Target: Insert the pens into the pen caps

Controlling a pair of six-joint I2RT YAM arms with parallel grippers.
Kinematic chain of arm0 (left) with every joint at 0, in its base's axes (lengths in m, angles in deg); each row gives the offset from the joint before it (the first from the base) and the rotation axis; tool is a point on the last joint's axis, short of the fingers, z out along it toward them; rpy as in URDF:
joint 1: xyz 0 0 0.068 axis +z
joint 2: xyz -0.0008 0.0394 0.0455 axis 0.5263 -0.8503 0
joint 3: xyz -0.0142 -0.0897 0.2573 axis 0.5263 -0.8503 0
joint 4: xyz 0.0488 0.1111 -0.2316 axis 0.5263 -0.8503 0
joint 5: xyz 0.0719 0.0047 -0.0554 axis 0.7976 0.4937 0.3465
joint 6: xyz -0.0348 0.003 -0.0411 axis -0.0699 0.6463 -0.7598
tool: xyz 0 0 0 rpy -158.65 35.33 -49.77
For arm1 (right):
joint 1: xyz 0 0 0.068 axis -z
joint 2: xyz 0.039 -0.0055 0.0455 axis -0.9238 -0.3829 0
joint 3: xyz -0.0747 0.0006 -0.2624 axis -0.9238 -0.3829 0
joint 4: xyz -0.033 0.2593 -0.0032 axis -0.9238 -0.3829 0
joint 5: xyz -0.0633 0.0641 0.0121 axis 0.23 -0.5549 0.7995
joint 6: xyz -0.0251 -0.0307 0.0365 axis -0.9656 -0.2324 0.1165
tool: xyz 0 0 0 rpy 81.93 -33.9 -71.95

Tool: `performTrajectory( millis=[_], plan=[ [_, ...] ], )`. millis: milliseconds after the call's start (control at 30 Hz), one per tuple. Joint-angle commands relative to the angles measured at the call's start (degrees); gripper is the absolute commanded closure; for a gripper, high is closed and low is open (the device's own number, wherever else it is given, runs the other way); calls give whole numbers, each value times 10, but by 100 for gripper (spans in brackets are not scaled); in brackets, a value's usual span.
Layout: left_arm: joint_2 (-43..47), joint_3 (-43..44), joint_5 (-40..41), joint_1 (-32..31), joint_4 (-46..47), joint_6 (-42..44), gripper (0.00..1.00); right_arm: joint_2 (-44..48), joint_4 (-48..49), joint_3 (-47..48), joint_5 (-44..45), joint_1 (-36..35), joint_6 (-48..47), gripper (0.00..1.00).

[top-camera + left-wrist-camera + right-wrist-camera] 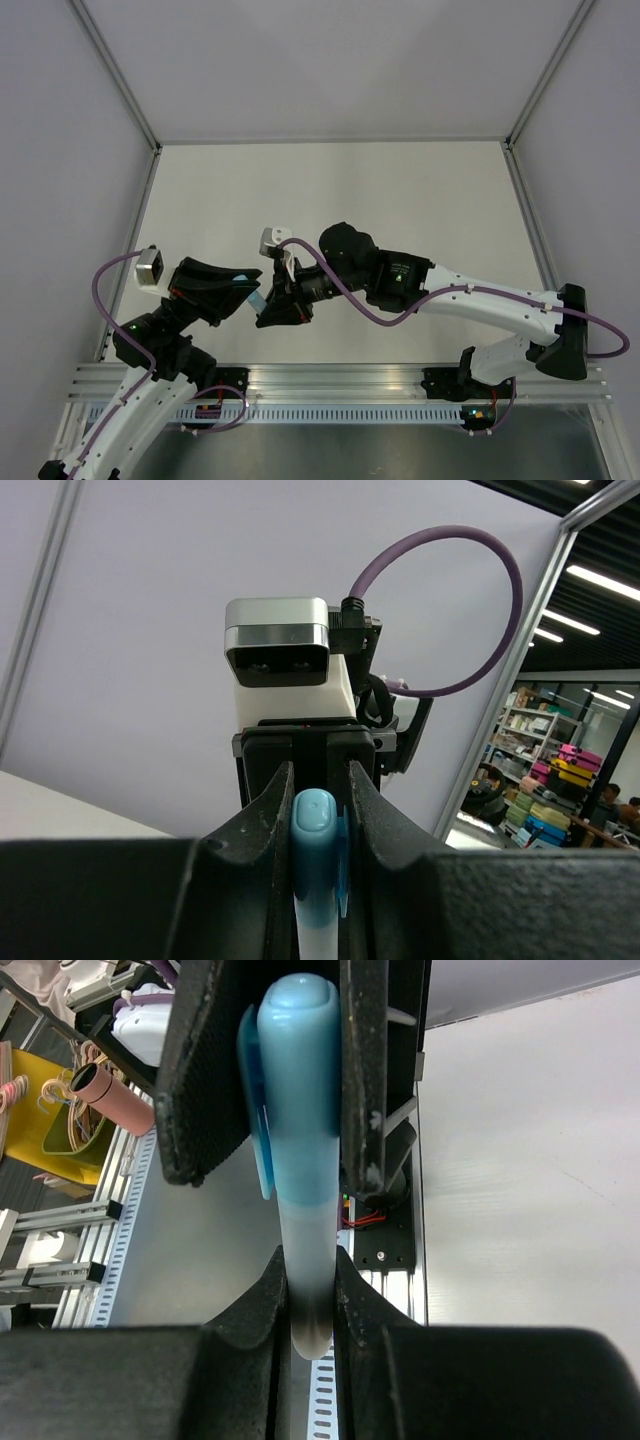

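left gripper (318,785): narrow, one finger each side of the light blue cap (315,830), clamped on it.
right gripper (307,1275): narrow, pinching the white pen (305,1245) low on its barrel.
pen + cap: cap sits over the pen's end, both in one line. They bridge the two grippers, in the air above the table (400,190).
seating depth: cannot tell. The cap only fades into the barrel, with no clear seam.
top view: just a sliver of light blue shows between the two black gripper heads. The barrel is hidden there.
left wrist view: barrel cut off by the bottom edge. The right arm's camera (277,645) and purple cable (480,610) sit right behind the cap, above the right gripper.
right wrist view: barrel's lower end is white and shows in front of the fingers, its rounded tip in plain view.
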Motion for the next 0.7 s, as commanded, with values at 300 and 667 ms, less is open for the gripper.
performTrajectory(
  millis=[300, 667],
  plan=[
    [-19, -35, -144, -10, -122, 41, 98, 46, 203, 56, -10, 57, -6, 100],
    [-50, 67, -129, -10, -192, 75, 40, 112, 142, -77, 35, 58, -21, 100]
  ],
)
